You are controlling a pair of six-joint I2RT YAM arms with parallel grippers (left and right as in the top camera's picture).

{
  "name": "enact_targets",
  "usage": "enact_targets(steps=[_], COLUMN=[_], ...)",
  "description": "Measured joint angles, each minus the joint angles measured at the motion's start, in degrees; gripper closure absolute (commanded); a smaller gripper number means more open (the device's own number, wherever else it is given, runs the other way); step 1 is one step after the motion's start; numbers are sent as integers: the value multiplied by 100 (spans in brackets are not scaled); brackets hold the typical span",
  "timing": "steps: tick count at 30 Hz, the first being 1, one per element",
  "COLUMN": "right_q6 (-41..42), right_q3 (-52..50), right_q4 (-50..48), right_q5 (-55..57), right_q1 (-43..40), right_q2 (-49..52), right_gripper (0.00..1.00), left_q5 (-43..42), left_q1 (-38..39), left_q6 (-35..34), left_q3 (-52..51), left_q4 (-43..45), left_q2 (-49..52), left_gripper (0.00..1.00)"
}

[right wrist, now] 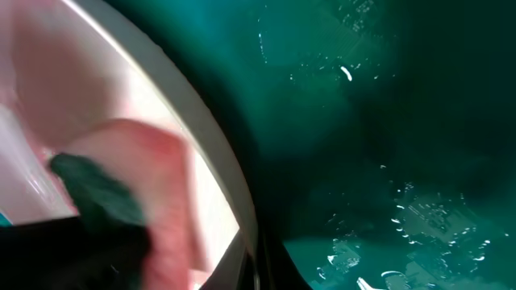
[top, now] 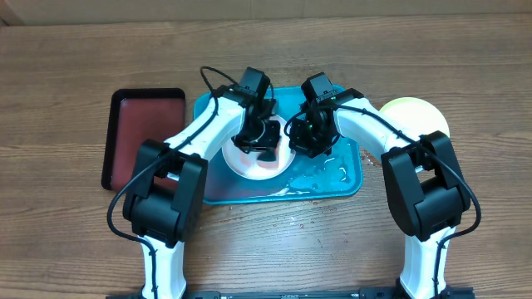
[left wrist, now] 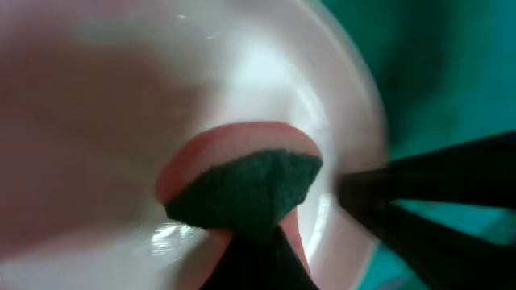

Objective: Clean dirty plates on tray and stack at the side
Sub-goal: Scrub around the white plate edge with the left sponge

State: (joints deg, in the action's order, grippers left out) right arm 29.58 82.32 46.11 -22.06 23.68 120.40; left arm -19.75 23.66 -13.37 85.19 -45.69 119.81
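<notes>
Trays are sitting side by side on your wooden table: the black tray with the dark red inside is lying at the left, and the turquoise tray is lying just to its right. Your left gripper is hanging over the turquoise tray's left half, its jaws clamping a pink sponge with a dark green face against the inside of the white plate, which is resting in that tray. Your right gripper is pinching the plate's right rim, jaws closed on it. Water droplets are glistening on the tray's right part. The yellow-green plate is lying on the table just beyond the tray's far right corner.
</notes>
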Motion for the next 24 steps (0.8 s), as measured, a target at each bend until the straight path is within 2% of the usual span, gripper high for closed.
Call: enact_targets(steps=[5, 9, 13, 15, 19, 24], right_q6=[20, 20, 15, 20, 7, -57], right_q3=[-2, -2, -2, -2, -2, -17], right_q4=[-7, -35, -55, -55, -48, -24], right_q5=[0, -2, -4, -4, -26, -66], right_q1=[0, -2, 7, 9, 22, 70], right_q2=[0, 0, 0, 0, 0, 0], right_gripper=[96, 96, 96, 96, 96, 96], left_q5=[-157, 793, 2081, 2437, 2756, 2796], left_q1=[63, 74, 74, 74, 79, 85], left_q6=[367, 142, -999, -1541, -2656, -3517], left_q3=[-46, -46, -26, -7, 39, 79], left_q4=[693, 905, 623, 468, -68, -804], left_q2=[11, 11, 7, 4, 0, -7], left_gripper=[96, 96, 96, 96, 96, 96])
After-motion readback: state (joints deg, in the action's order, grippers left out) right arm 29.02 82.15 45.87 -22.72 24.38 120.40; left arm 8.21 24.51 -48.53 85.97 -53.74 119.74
